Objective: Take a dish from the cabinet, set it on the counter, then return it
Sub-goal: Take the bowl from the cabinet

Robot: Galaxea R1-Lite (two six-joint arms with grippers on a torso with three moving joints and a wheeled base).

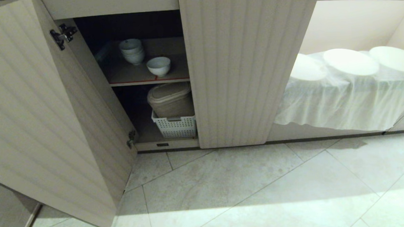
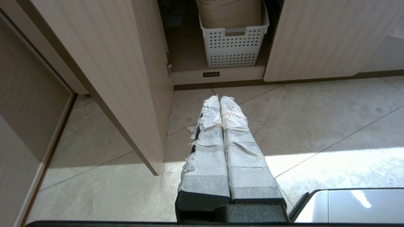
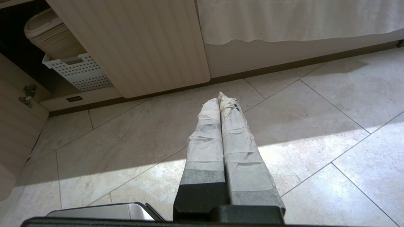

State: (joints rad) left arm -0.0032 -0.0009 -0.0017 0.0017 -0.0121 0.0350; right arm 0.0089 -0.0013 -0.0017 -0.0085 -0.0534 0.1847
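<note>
- The dish (image 1: 158, 66) sits on the cabinet (image 1: 247, 67) upper shelf, beside the bowl stack (image 1: 132, 51).
- The left claw (image 2: 220, 99) and right claw (image 3: 220, 98), both closed and empty, hang before the cabinet.

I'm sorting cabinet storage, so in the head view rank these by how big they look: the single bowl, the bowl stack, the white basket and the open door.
Largest to smallest:
1. open door, though it is nearest the camera
2. basket
3. bowl stack
4. single bowl
</note>
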